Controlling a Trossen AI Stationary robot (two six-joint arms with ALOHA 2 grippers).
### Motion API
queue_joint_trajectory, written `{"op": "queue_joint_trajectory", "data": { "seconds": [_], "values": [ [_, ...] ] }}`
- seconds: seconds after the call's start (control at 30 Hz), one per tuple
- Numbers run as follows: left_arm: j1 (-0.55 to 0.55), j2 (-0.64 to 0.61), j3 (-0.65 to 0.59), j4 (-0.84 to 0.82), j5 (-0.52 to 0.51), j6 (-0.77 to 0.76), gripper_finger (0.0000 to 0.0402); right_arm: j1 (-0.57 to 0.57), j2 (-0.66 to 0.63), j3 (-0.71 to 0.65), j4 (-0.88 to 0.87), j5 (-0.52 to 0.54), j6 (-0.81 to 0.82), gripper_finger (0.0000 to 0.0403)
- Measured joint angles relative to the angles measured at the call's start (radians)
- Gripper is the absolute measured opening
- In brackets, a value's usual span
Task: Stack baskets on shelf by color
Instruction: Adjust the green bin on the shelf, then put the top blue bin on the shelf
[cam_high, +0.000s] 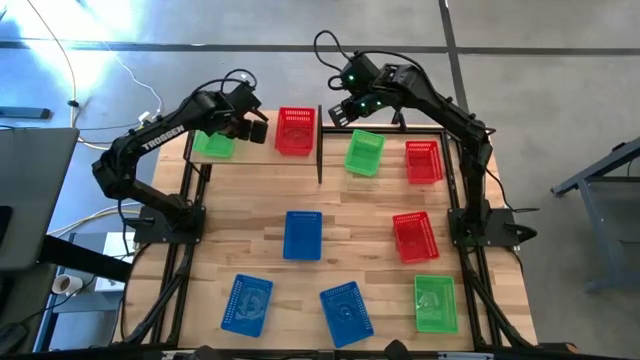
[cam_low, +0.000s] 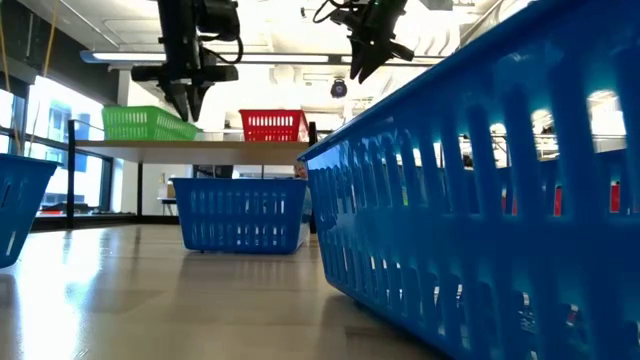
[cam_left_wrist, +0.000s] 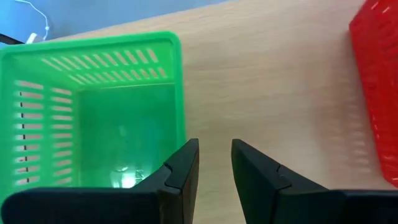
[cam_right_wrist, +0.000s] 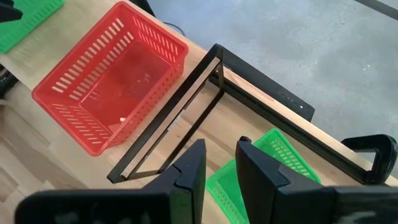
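The shelf (cam_high: 258, 152) stands at the table's far left and carries a green basket (cam_high: 213, 144) and a red basket (cam_high: 294, 130), each resting on its base. My left gripper (cam_left_wrist: 214, 163) hovers over the bare board (cam_left_wrist: 267, 81) between them, next to the green basket (cam_left_wrist: 93, 106), its fingers slightly open and empty. My right gripper (cam_right_wrist: 221, 165) hangs above the shelf's right end (cam_right_wrist: 168, 134), near a green basket (cam_high: 364, 152) on the table, also slightly open and empty. The other baskets lie about the table.
On the table stand two red baskets (cam_high: 423, 162) (cam_high: 414, 237) at the right, a blue basket (cam_high: 303, 235) in the middle, and two blue baskets (cam_high: 246, 303) (cam_high: 346, 313) and a green one (cam_high: 435, 303) along the near edge. Bare board lies between the shelf's two baskets.
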Motion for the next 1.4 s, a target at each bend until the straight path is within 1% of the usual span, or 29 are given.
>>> {"op": "queue_joint_trajectory", "data": {
  "seconds": [0.13, 0.27, 0.47, 0.73, 0.83, 0.93, 1.03, 1.23, 1.4],
  "values": [
    [0.009, 0.0, 0.0, 0.001, 0.0, 0.019, 0.0087, 0.0, 0.0, 0.0, 0.0, 0.0, 0.0, 0.0075],
    [0.027, 0.0, 0.0, 0.001, -0.043, 0.019, 0.0087, 0.0, 0.0, 0.0, 0.0, 0.0, 0.003, 0.0075],
    [0.052, -0.001, 0.0, 0.001, -0.046, 0.026, 0.0087, 0.01, 0.0, 0.0, 0.0, 0.001, 0.003, 0.0075],
    [0.029, -0.049, 0.0, 0.013, 0.01, 0.039, 0.0087, 0.006, 0.0, 0.0, 0.0, 0.008, -0.008, 0.0075],
    [0.004, -0.086, 0.0, 0.013, 0.071, 0.021, 0.0087, -0.005, 0.0, 0.0, -0.001, 0.007, -0.019, 0.0075],
    [-0.047, -0.121, 0.0, 0.013, 0.129, -0.009, 0.0087, -0.019, -0.001, 0.0, -0.007, 0.004, -0.042, 0.0075],
    [-0.124, -0.141, 0.0, 0.013, 0.163, -0.08, 0.0087, -0.035, -0.002, 0.0, -0.009, 0.004, -0.067, 0.0075],
    [-0.297, -0.148, 0.0, 0.013, 0.163, -0.27, 0.0087, -0.077, -0.002, 0.0, -0.009, -0.007, -0.15, 0.0075],
    [-0.432, -0.129, -0.001, 0.013, 0.14, -0.433, 0.0087, -0.115, -0.002, 0.0, -0.009, -0.091, -0.194, 0.0075]
  ]
}}
